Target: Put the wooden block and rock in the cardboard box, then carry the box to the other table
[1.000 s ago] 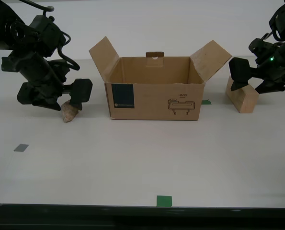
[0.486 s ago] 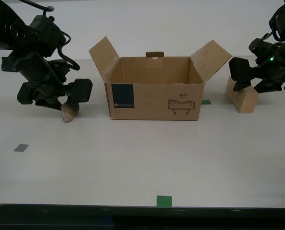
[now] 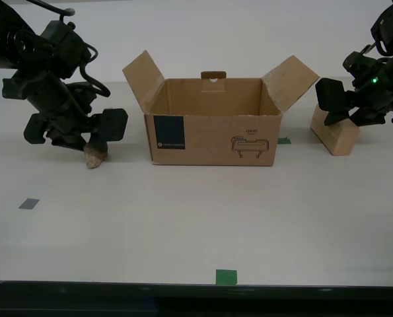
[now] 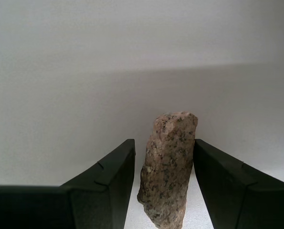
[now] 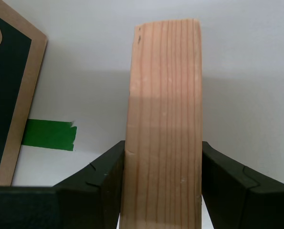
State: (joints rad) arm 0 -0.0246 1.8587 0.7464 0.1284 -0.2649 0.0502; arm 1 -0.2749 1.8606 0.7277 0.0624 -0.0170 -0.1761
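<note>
The block [image 3: 336, 135] stood on the counter [image 3: 196, 218] at the exterior view's right, clamped between the jaws of my first hand [image 5: 163, 186]. The rock [image 3: 96, 154], at that view's left, was pinched by my second hand [image 4: 164, 183], its tip touching the counter. The box [image 3: 213, 122] sat between them, flaps open.

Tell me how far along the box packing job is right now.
Nothing is packed yet: the cardboard box looks empty. My second gripper closes around the rock; my first gripper clamps the wooden block. Loading both and carrying remain.
</note>
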